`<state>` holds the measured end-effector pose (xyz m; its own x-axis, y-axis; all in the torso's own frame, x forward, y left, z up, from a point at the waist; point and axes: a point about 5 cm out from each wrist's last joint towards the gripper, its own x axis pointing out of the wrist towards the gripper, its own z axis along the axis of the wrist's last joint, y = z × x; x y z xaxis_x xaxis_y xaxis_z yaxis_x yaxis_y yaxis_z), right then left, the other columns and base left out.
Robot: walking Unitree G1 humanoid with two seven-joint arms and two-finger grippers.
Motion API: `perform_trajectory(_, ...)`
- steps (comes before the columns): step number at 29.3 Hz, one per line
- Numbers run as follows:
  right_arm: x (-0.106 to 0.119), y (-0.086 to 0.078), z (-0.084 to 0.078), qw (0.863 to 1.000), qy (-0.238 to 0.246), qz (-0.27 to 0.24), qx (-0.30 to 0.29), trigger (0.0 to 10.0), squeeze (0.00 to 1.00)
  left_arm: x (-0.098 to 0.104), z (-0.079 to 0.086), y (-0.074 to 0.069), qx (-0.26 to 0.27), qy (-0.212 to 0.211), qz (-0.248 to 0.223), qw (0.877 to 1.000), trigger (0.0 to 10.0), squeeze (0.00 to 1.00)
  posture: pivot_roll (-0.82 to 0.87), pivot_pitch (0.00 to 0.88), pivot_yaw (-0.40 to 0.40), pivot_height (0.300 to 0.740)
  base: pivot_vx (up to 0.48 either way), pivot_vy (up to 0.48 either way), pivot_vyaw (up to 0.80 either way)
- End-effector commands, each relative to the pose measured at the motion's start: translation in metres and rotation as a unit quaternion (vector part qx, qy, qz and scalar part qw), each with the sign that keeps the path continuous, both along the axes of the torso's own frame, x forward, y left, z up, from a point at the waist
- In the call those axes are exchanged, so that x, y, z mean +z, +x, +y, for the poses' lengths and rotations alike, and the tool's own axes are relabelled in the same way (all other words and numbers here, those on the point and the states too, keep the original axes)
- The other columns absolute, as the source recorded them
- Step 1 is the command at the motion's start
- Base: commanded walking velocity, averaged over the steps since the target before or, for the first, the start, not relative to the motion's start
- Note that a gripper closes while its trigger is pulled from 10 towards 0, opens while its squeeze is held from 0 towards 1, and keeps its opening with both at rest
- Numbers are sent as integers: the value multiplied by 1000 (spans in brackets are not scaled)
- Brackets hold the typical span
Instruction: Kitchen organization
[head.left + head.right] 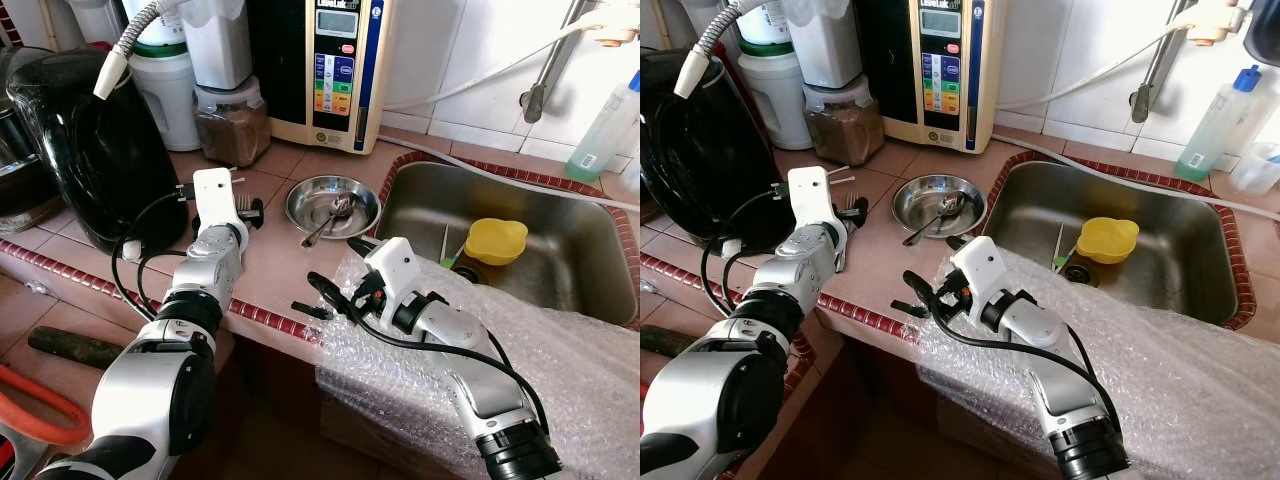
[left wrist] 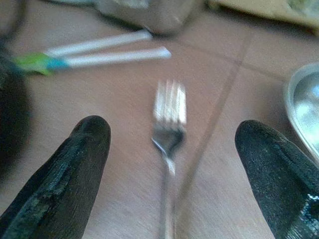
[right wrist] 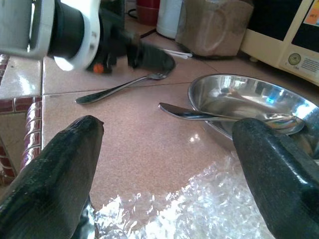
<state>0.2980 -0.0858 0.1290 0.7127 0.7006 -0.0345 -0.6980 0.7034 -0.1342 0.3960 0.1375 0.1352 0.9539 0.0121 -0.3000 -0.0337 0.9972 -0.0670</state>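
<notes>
A steel fork (image 2: 169, 129) lies on the pink tiled counter (image 1: 270, 270), tines pointing toward the back wall. My left gripper (image 2: 173, 127) hovers low over it, open, one black finger on each side of the fork's neck, not touching it. In the left eye view the left gripper (image 1: 222, 205) sits just left of a shallow steel bowl (image 1: 332, 205) that holds a spoon. My right gripper (image 1: 332, 262) is open with nothing in it, near the counter's front edge, facing the bowl and the fork (image 3: 119, 87).
Bubble wrap (image 1: 560, 360) drapes over the counter edge under my right arm. A steel sink (image 1: 560, 250) with a yellow cup (image 1: 496, 240) lies to the right. A black appliance (image 1: 90, 150), a jar of brown powder (image 1: 232, 125) and a water machine (image 1: 335, 70) line the back.
</notes>
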Motion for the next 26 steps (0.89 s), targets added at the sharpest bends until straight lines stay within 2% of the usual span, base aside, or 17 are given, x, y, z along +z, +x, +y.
perform_trajectory(1,1,0,-1,1000,-2,-5,-1,10000,0,-1,-6,0,-18,7,11,1000,10000,1000,-41,0,46,740,0,0,0)
perform_trajectory(7,1,0,-1,1000,-2,-5,-1,10000,0,-2,-6,0,-20,19,12,1000,10000,1000,-39,0,46,740,0,0,0)
perform_trajectory(13,1,0,0,1000,-1,-5,-1,10000,0,-11,-6,-3,-27,34,30,999,10000,1000,-40,0,47,740,0,0,0)
perform_trajectory(14,1,0,0,1000,-1,-5,-1,10000,0,-12,-5,-4,-28,36,32,998,10000,435,-41,0,48,740,0,0,0)
perform_trajectory(15,1,0,0,1000,-1,-5,-1,10000,0,-14,-5,-5,-28,39,35,998,10000,0,-41,0,48,740,0,0,0)
perform_trajectory(19,1,0,0,1000,-1,-5,-1,10000,0,-21,-2,-8,-27,44,45,998,10000,0,-41,0,49,740,0,0,0)
perform_trajectory(20,1,0,0,1000,-1,-5,-2,10000,0,-22,-2,-9,-28,45,47,998,8667,0,-42,0,50,740,0,0,0)
perform_trajectory(21,1,0,0,1000,-1,-5,-2,10000,0,-24,-2,-9,-29,45,48,997,6235,0,-41,0,50,740,0,0,0)
perform_trajectory(22,1,0,0,1000,-1,-5,-2,10000,0,-24,-2,-9,-29,46,49,997,6235,0,-41,0,51,740,0,0,0)
perform_trajectory(23,1,0,0,1000,0,-5,-2,10000,0,-26,-2,-10,-35,45,52,997,0,0,-41,0,52,740,0,0,0)
perform_trajectory(26,1,-1,1,1000,1,-5,-2,10000,0,-29,-4,-11,-44,43,56,997,0,0,-41,0,53,740,0,0,0)
